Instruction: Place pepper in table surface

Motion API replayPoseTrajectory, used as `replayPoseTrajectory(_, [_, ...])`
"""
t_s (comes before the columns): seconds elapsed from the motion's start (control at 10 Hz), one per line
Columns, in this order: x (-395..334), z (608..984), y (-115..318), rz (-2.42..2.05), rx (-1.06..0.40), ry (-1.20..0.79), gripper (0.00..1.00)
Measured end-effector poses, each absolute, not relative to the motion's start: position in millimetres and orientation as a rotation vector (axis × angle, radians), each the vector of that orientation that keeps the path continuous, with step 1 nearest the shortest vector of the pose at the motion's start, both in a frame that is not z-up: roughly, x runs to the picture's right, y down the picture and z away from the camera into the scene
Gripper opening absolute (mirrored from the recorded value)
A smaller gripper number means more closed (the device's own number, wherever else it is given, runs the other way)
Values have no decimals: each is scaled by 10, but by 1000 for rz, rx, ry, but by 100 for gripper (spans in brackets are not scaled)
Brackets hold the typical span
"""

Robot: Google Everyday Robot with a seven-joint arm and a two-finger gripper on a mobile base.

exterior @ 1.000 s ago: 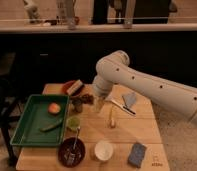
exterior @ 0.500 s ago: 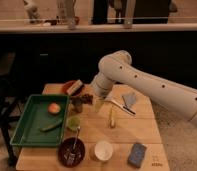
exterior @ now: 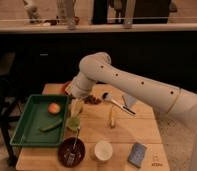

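The pepper (exterior: pixel 51 126), slim and dark green, lies in the green tray (exterior: pixel 23 131) near its front right corner. My gripper (exterior: pixel 77 108) hangs from the white arm high above the table, near the tray's right rim, a little up and right of the pepper and over the light-green cup (exterior: pixel 73 123). Its fingers stand open with nothing between them. The table surface (exterior: pixel 142 131) is a light tan wooden top that carries everything.
An orange fruit (exterior: pixel 53 107) sits in the tray. On the table are a dark bowl with a fork (exterior: pixel 71 150), a white cup (exterior: pixel 103 149), a blue sponge (exterior: pixel 137 154), a yellowish stick (exterior: pixel 112 117), a spoon (exterior: pixel 115 102) and a dark brown item (exterior: pixel 92 100).
The gripper has moved left, from above the middle of the table to the tray's right rim. The objects have not moved.
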State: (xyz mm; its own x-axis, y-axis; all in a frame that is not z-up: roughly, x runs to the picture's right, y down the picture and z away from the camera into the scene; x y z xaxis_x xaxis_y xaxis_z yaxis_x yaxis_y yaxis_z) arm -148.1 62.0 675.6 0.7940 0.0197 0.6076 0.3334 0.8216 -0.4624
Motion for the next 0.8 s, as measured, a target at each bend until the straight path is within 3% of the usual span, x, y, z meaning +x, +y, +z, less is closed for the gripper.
replayPoseTrajectory(0.5, [-2390,6689,1030,-315,-630,-663,80])
replayPoseTrajectory(0.8, [-2531,6830,1247,-327,-664,-646,80])
